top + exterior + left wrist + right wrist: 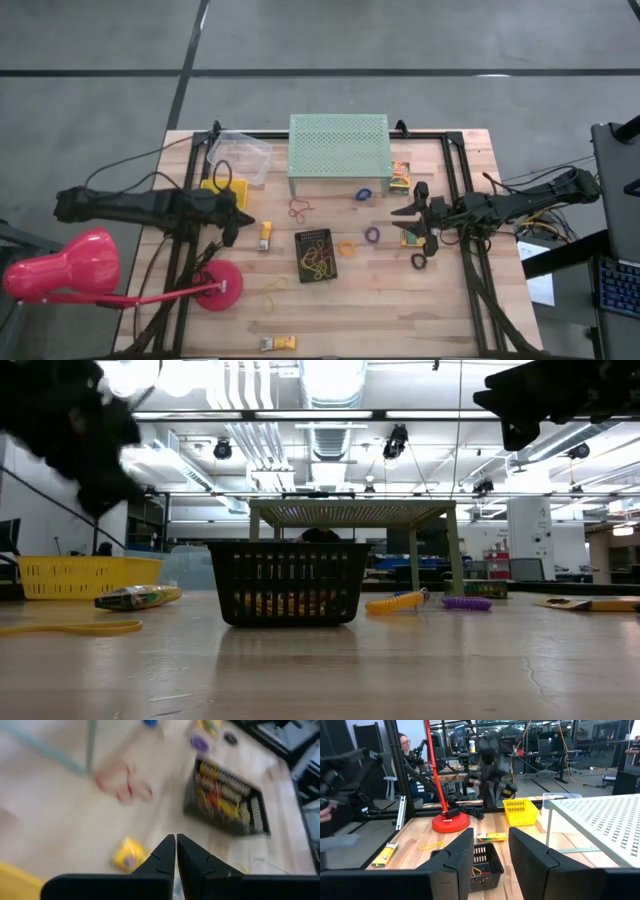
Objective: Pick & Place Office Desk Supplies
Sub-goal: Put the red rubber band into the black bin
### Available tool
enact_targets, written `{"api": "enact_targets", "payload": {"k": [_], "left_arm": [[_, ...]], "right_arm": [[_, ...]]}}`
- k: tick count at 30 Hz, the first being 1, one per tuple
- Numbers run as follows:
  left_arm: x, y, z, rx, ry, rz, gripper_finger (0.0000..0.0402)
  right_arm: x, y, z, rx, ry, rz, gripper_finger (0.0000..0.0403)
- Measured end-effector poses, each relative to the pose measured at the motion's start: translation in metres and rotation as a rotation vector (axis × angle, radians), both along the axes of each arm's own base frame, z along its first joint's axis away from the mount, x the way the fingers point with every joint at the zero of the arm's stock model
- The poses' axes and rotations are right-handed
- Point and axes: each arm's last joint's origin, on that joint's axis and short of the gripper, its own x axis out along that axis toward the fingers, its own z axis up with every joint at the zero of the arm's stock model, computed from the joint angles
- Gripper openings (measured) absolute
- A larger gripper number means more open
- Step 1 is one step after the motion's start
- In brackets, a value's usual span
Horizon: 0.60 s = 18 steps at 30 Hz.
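- High view: bare wood lies between the black basket (316, 255) and the table (470, 310) front edge; rubber bands (300, 209) scatter beside the green stand (339, 145).
- Left gripper (175, 851) is closed, empty, above a small yellow box (129, 856).
- Right gripper (491, 851) has fingers parted, holding nothing, facing the basket.

My table (400, 300) is pale wood planks, smooth with a light sheen. The mint stand (339, 143) looks like painted perforated metal, matt. A black basket (316, 255) and a yellow basket (521, 812) look like slotted plastic. The clear tub (243, 153) is see-through plastic. The lamp (62, 267) is glossy pink. My right fingers (456, 855) are matt black, hard-edged plastic.
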Motion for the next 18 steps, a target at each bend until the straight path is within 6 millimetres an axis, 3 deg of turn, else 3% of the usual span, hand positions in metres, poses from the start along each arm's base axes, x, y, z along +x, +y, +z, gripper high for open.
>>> {"api": "enact_targets", "payload": {"k": [3,7,14,18], "left_arm": [[0.012,0.003,0.029,0.113,0.030,0.046,0.0023],[0.033,0.008,0.051,0.171,0.156,0.115,0.0023],[0.079,0.026,0.047,0.215,0.401,0.190,0.0027],[0.101,0.038,0.035,0.222,0.462,0.098,0.0054]], "right_arm": [[0.000,0.000,0.000,0.000,0.000,0.000,0.0126],[0.000,0.000,0.000,0.000,0.000,0.000,0.0123],[0.000,0.000,0.000,0.000,0.000,0.000,0.0112],[0.000,0.000,0.000,0.000,0.000,0.000,0.0109]]}}
